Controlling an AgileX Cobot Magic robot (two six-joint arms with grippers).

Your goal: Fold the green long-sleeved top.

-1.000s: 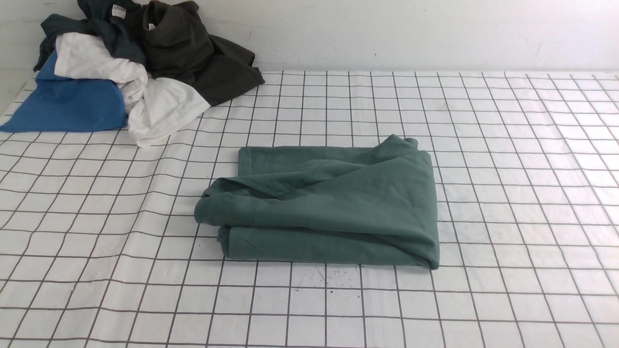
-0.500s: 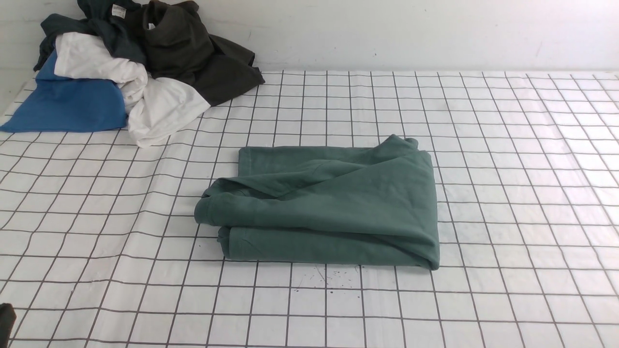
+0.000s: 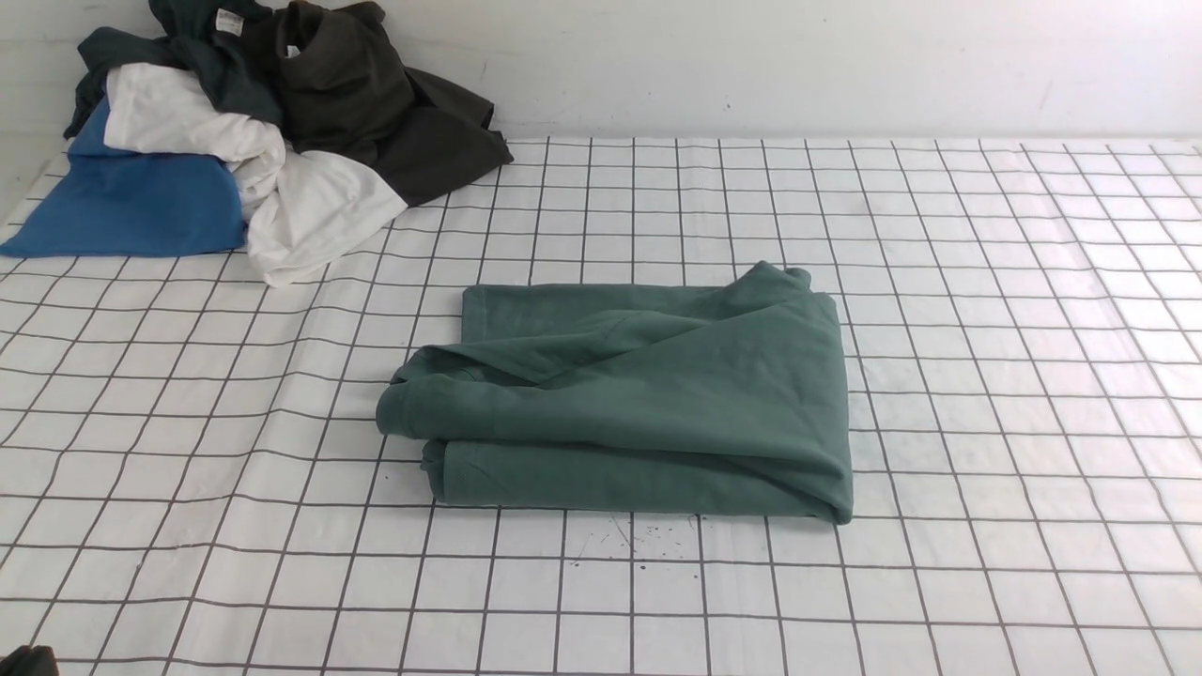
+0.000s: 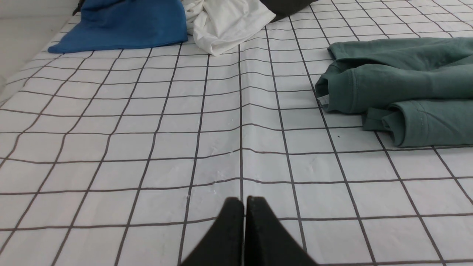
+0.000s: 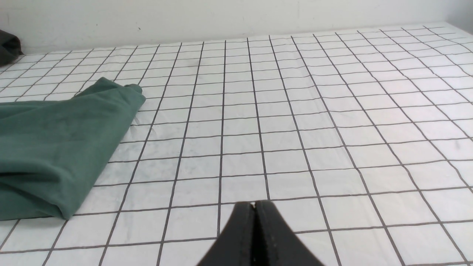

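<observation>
The green long-sleeved top [image 3: 639,404] lies folded into a thick rectangle in the middle of the gridded table, with stacked edges facing the front and left. In the left wrist view the top [image 4: 402,85] sits off to one side, well ahead of my left gripper [image 4: 244,201], which is shut and empty above bare cloth. My right gripper [image 5: 255,205] is also shut and empty, apart from the top [image 5: 55,140]. In the front view only a dark bit of the left arm [image 3: 26,663] shows at the bottom left corner. The right arm is out of that view.
A pile of clothes sits at the far left corner: a blue garment [image 3: 131,202], a white one [image 3: 300,207], a dark olive-black one [image 3: 376,103] and a dark teal one [image 3: 202,38]. A white wall [image 3: 751,66] runs behind the table.
The green top has not moved. A dark part of the left arm came into the front view's bottom left edge and has since slid lower, towards the corner.
</observation>
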